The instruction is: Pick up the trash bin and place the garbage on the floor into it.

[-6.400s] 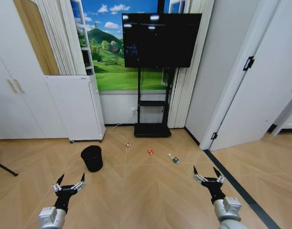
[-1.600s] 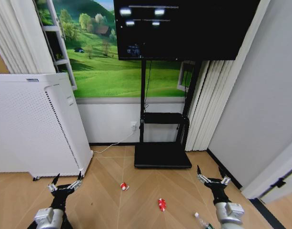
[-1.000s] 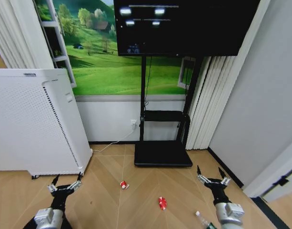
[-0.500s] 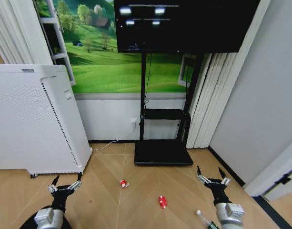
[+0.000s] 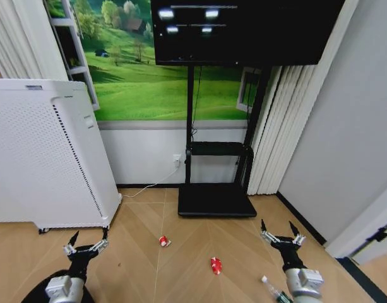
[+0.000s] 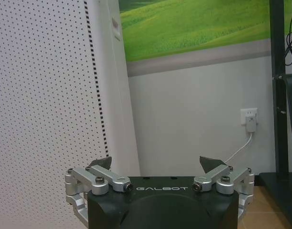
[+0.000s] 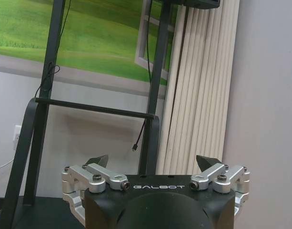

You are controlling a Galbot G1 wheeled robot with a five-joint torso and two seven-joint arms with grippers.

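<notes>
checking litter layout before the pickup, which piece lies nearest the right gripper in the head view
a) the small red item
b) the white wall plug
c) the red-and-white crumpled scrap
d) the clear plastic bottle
d: the clear plastic bottle lies on the floor right beside the open right gripper, while the small red item and the red-and-white scrap lie farther toward the open left gripper.

On the parquet floor (image 5: 180, 265) lie a crumpled scrap (image 5: 163, 241), a red item (image 5: 216, 266) and, apparently, a bottle (image 5: 271, 288).
</notes>
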